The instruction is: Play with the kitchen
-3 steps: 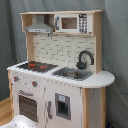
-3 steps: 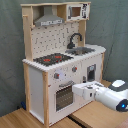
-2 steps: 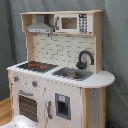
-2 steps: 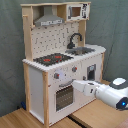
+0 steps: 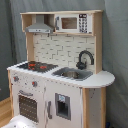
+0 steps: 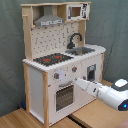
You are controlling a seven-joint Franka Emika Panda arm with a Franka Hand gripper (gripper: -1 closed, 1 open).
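Note:
The kitchen [image 5: 100, 80] [image 6: 35, 80] is a white and light-wood toy unit that stands upright in both exterior views. On its top are a black-red hob [image 5: 36, 65] [image 6: 52, 59], a sink [image 5: 72, 74] [image 6: 82, 50] and a black faucet [image 5: 85, 59] [image 6: 75, 40]. A grey hood [image 5: 40, 27] [image 6: 48, 20] and a small microwave [image 5: 72, 22] [image 6: 76, 11] sit above. In the second exterior view my white arm reaches in from the lower right. Its gripper [image 6: 79, 83] is at the cabinet front, just right of the windowed oven door [image 6: 64, 96], below the knobs. A pale blur at the first exterior view's bottom left may be the arm.
A grey curtain [image 6: 10, 50] hangs behind the kitchen. The unit stands on a light wooden surface [image 6: 30, 120]. Two knobs [image 6: 65, 75] sit above the oven door. A cupboard door with a dark panel [image 5: 63, 106] is right of the oven.
In the second exterior view the arm has moved only a little. The kitchen itself has not moved.

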